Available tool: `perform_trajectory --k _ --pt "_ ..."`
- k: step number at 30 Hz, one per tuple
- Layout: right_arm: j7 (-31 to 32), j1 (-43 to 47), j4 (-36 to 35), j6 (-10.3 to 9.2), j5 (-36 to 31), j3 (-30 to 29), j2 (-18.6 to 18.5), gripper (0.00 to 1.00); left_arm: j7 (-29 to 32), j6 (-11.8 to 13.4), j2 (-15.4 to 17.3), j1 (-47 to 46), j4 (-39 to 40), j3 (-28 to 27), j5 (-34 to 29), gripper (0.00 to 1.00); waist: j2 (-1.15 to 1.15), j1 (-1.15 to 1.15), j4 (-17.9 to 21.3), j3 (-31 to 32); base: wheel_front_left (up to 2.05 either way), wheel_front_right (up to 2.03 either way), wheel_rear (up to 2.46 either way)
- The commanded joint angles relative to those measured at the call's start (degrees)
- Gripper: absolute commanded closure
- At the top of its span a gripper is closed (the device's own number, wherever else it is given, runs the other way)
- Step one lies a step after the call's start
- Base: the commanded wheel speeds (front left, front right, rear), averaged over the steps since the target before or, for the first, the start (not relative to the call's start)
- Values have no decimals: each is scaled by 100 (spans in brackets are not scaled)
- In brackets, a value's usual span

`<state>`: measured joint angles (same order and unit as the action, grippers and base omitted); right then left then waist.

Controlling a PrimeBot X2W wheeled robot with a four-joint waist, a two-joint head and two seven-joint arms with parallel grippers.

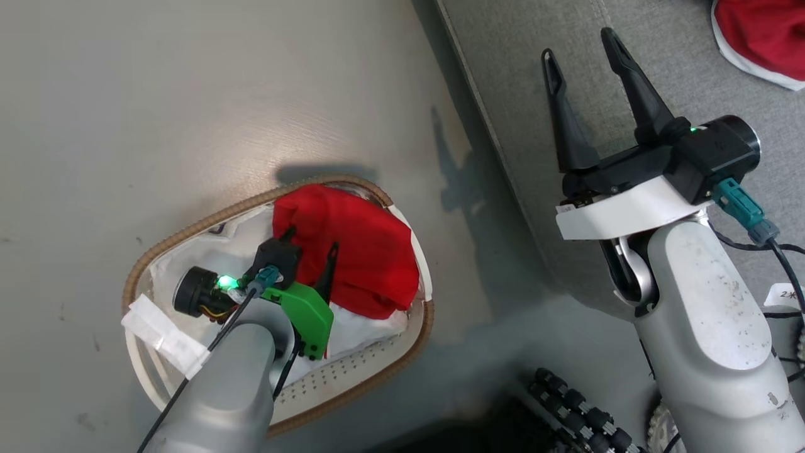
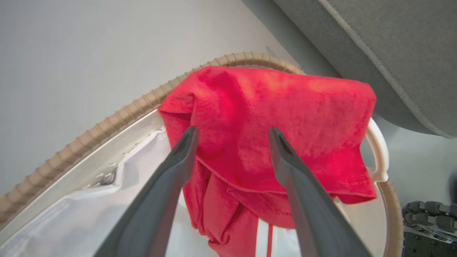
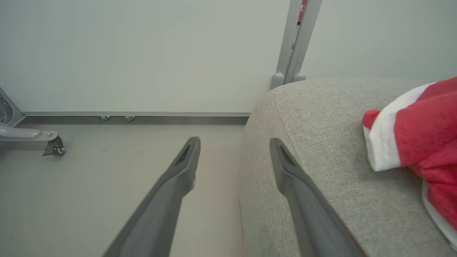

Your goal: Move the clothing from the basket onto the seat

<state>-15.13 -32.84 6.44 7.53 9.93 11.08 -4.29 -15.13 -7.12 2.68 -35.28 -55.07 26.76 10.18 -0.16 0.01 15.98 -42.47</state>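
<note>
A red garment point(image 1: 355, 248) is heaped in the far half of the oval basket point(image 1: 160, 242), draped over its brown rim point(image 2: 117, 116). My left gripper point(image 1: 309, 248) is above the basket, open, its fingers point(image 2: 178, 160) over the red fabric point(image 2: 271, 114). A white panel with a red stripe point(image 2: 267, 239) shows below the heap. The grey seat point(image 1: 534, 94) lies to the right. A second red garment with white trim point(image 1: 764, 38) rests on the seat's far right point(image 3: 421, 128). My right gripper point(image 1: 582, 47) hangs open over the seat's edge point(image 3: 285, 128), empty.
The white liner point(image 2: 71, 221) fills the basket's near half. Grey floor point(image 1: 157, 94) surrounds the basket. My wheeled base point(image 1: 578, 409) shows at the bottom. In the right wrist view, a wall, a metal post point(image 3: 298, 39) and a castor leg point(image 3: 53, 146) stand beyond the seat.
</note>
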Motion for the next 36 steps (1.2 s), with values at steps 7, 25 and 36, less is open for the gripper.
perform_trajectory --k 7,25,36 --pt "-1 -94 -76 -8 -42 -137 63 0 -3 -33 47 -526 -278 151 25 0 16 -1 337 -667 0 0 0" --pt "-2 -170 9 -8 -2 -114 117 0 -3 -38 74 -938 -720 1557 1356 100 16 -1 345 -616 0 0 0" --pt "-1 121 243 -8 -48 -154 60 0 -3 -38 121 -374 -62 1601 1691 100 16 -1 -90 451 0 0 0"
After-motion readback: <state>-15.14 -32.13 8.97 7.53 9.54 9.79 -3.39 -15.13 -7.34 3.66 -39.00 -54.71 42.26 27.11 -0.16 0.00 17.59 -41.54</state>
